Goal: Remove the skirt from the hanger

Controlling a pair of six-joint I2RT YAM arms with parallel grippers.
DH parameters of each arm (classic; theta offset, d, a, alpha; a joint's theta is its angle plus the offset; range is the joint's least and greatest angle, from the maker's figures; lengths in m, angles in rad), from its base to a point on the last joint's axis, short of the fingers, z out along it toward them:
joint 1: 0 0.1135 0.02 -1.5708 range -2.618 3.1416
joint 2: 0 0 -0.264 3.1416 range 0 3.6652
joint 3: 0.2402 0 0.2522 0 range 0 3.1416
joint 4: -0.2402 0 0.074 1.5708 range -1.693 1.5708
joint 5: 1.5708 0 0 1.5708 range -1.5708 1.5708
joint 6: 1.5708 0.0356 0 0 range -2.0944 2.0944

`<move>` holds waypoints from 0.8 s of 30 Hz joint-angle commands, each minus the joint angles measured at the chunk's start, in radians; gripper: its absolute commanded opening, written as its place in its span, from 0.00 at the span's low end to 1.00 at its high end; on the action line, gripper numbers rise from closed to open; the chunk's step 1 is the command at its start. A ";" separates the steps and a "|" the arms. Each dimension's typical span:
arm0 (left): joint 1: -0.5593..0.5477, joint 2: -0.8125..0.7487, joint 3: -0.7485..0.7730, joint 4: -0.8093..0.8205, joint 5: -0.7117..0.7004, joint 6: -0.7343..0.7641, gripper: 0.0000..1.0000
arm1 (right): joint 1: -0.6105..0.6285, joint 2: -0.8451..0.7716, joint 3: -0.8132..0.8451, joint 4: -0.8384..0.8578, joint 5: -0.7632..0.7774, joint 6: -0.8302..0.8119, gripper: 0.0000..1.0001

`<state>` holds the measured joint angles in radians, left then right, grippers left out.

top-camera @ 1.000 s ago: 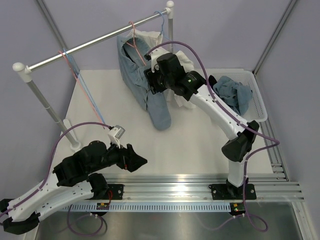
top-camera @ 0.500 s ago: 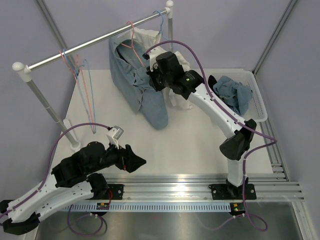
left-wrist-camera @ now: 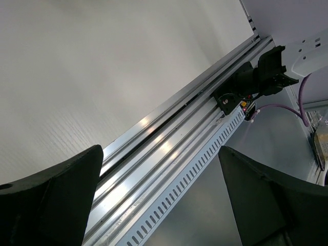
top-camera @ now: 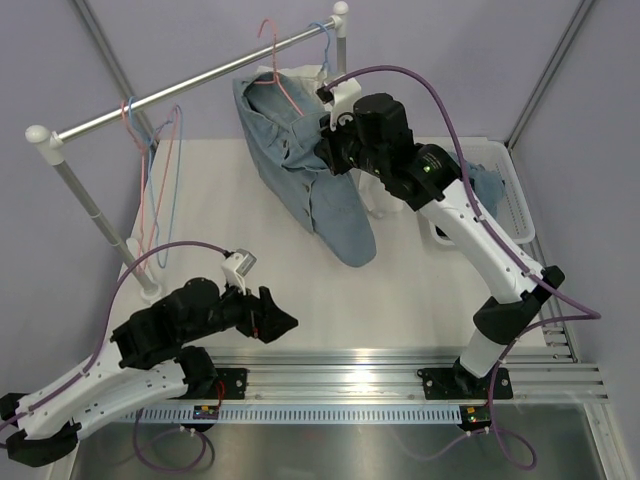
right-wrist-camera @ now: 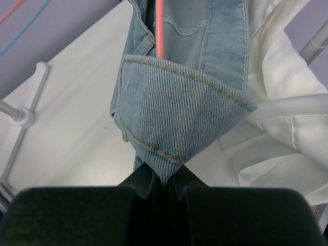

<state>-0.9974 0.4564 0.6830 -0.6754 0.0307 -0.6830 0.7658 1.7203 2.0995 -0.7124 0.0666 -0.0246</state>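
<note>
Shifted rightward and higher than half a second ago, hauling the denim along. Clamps tight with the right gripper (right-wrist-camera: 163, 180) on a folded edge of the denim garment (top-camera: 330, 200), draped over the pink hanger (right-wrist-camera: 159, 31) lifted off the rail (top-camera: 200, 80), just beside the white shirt (right-wrist-camera: 287, 123). Reaches high with the right arm, elbow bent. Holds the left gripper (left-wrist-camera: 161, 197) gaping wide, low above the front track (left-wrist-camera: 169, 148).

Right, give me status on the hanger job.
Left tool open, parked low. Right tool shut on denim garment's edge. Garment hangs on pink hanger lifted off the rail. White shirt pressed alongside.
</note>
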 commanded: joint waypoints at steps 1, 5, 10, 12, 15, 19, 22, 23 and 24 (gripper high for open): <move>0.002 0.028 0.053 0.069 0.037 -0.004 0.99 | 0.001 -0.079 0.022 0.194 0.012 0.014 0.00; 0.002 0.056 0.084 0.088 0.060 -0.001 0.99 | 0.003 -0.097 0.013 0.186 0.001 0.018 0.00; 0.002 0.105 0.232 0.073 0.064 0.051 0.99 | 0.026 -0.236 -0.174 0.203 -0.017 0.071 0.00; 0.002 0.154 0.303 0.051 0.051 0.095 0.98 | 0.044 -0.293 -0.307 0.218 -0.010 0.081 0.00; 0.002 0.238 0.440 0.039 0.043 0.164 0.98 | 0.059 -0.413 -0.476 0.226 -0.014 0.110 0.00; 0.002 0.370 0.590 0.007 0.029 0.249 0.98 | 0.069 -0.580 -0.625 0.162 -0.076 0.155 0.00; 0.002 0.471 0.693 -0.018 -0.005 0.307 0.98 | 0.073 -0.674 -0.694 0.090 -0.152 0.195 0.00; 0.002 0.494 0.735 -0.023 -0.020 0.328 0.98 | 0.075 -0.703 -0.737 0.084 -0.168 0.222 0.00; 0.002 0.514 0.753 -0.029 -0.026 0.335 0.98 | 0.075 -0.732 -0.760 0.082 -0.200 0.238 0.00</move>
<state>-0.9974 0.9024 1.3674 -0.6804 0.0437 -0.4400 0.8299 1.0954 1.3701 -0.6910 -0.0322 0.1394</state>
